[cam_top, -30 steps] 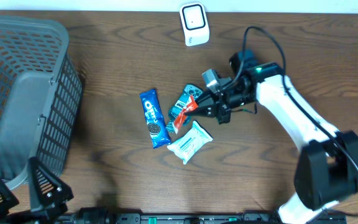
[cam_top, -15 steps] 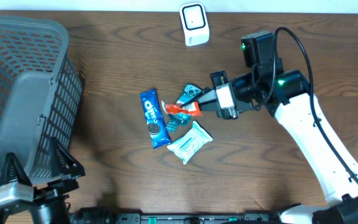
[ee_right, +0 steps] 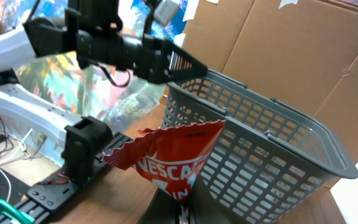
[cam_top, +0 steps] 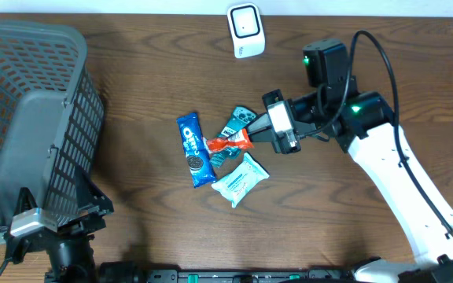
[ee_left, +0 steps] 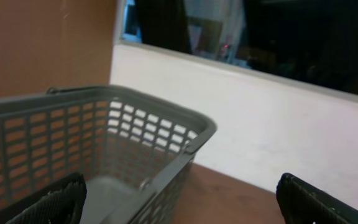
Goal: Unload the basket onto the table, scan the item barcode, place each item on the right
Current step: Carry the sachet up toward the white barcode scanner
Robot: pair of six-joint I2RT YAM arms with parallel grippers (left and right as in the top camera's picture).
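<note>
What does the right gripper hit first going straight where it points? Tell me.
Probably the blue Oreo pack, just past the red sachet that the right gripper holds. If it rides higher, the grey basket instead. Height is unclear.

"nesca…" on the red sachet (ee_right: 173,163), "oreo" on the blue packet (cam_top: 196,149)

The right arm (cam_top: 392,169) is extended from 5 o'clock toward the centre, with the wrist pointed to 9 o'clock. The right gripper (cam_top: 248,139) is clamped on a red sachet (cam_top: 228,144). The left gripper (ee_left: 182,208) is held at 7 o'clock, its fingers (ee_left: 50,204) spread wide.
</note>
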